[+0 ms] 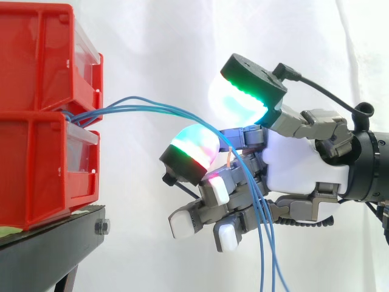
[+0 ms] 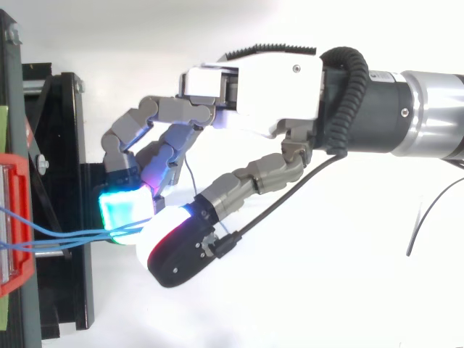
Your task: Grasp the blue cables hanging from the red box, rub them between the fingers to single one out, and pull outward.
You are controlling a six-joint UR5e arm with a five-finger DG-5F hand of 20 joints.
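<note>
Hand [image 1: 304, 161] comes in from the right, fingers curled, pinching the blue cables [image 1: 158, 108] between two glowing pads.

Side view: the cables leave the red bins [image 1: 36, 61] at the left, from the seam between the upper and lower bin. They arc right in a loose bundle and pass between the upper green-cyan pad [image 1: 234, 100] and the lower green-magenta pad [image 1: 191, 146]. Past the pinch they drop in front of the other curled fingers and run off the bottom edge. The bins sit on the black stand [image 1: 55, 243].

Top view: the cyan pad [image 2: 125, 206] and the white-red pad [image 2: 163, 235] sit close side by side, and the cables [image 2: 65, 235] run in between them from the bin at the left edge. The strands lie nearly parallel here; I can't count them for sure.
</note>
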